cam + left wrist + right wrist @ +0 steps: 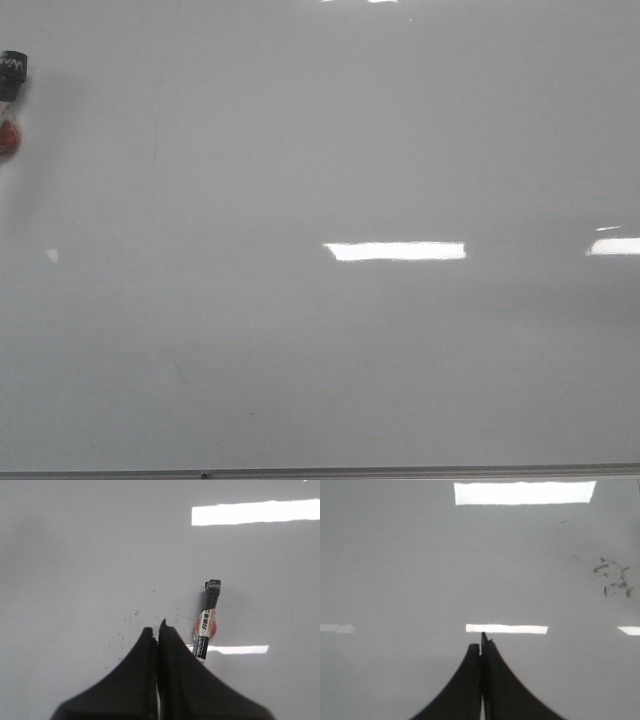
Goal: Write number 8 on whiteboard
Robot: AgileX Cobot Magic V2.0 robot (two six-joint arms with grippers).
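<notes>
The whiteboard [330, 330] fills the front view, glossy grey-white with bright light reflections and a thin metal edge at the bottom. No number 8 shows on it in any view. A marker with a black cap and a red-and-white label lies on the board at the far left edge [10, 85]; it also shows in the left wrist view [207, 625]. My left gripper [158, 629] is shut and empty, well short of the marker, not holding it. My right gripper [480, 647] is shut and empty above bare board. Neither gripper shows in the front view.
Faint thin grey scratches mark the board [155, 150]. Small black specks lie beyond the left gripper [135, 614]. A smudge of old grey marks [614, 577] shows in the right wrist view.
</notes>
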